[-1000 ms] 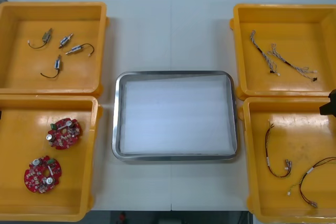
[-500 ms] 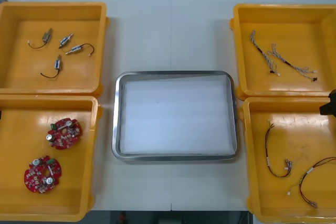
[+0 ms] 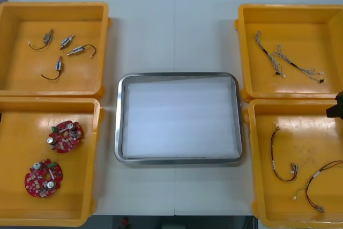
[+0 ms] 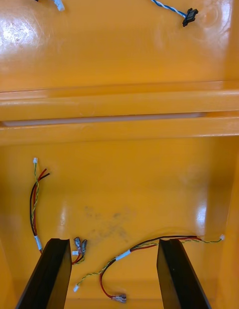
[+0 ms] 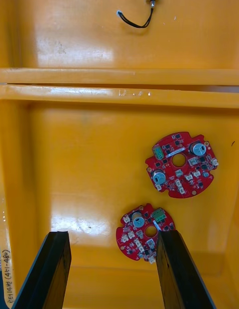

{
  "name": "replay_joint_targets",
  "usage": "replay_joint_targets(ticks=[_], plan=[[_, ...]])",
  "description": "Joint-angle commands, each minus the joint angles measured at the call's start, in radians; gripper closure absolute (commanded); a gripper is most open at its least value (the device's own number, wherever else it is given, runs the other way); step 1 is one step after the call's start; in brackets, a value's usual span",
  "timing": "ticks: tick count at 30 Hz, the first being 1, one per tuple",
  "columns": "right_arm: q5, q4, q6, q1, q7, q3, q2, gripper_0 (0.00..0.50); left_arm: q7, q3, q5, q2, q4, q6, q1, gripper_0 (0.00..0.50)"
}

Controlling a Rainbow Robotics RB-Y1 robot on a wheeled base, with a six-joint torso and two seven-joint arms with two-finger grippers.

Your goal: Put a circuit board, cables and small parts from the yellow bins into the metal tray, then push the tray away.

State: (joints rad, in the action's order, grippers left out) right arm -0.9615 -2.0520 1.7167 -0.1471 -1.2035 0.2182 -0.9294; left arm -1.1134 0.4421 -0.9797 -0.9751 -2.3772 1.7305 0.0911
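Note:
The metal tray (image 3: pixel 119 122), white inside, lies at the table's centre with nothing in it. Two round red circuit boards (image 3: pixel 65 135) (image 3: pixel 43 177) rest in the near left bin. My left gripper (image 5: pixel 114 271) hangs open above that bin, one board (image 5: pixel 145 231) lying close to a finger, the other board (image 5: pixel 181 164) farther off. My right gripper (image 4: pixel 114 276) hangs open over the near right bin, above a red and yellow cable (image 4: pixel 144 254); a second such cable (image 4: pixel 36 199) lies beside one finger. In the front view, part of the right arm (image 3: pixel 336 105) shows at the edge.
Several small metal parts (image 3: pixel 67 41) with short cables lie in the far left bin (image 3: pixel 104 46). Twisted blue and white cables (image 3: pixel 276 57) lie in the far right bin (image 3: pixel 241 52). Bare table surrounds the tray, with open room beyond its far rim.

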Motion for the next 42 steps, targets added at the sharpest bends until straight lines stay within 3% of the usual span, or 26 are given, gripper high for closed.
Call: replay_joint_targets(ticks=[1,35,42], plan=[[0.007,-0.013,0.006,0.009,0.002,0.030,0.009,0.000,-0.060,0.029,-0.007,-0.039,-0.022,0.007,0.021,0.000],[0.007,-0.013,0.006,0.009,0.002,0.030,0.009,0.000,-0.060,0.030,0.001,-0.034,-0.013,0.004,0.021,0.000],[0.046,-0.008,0.012,0.009,0.036,0.040,0.004,0.000,-0.062,0.009,0.036,-0.034,-0.011,0.000,0.021,0.000]])
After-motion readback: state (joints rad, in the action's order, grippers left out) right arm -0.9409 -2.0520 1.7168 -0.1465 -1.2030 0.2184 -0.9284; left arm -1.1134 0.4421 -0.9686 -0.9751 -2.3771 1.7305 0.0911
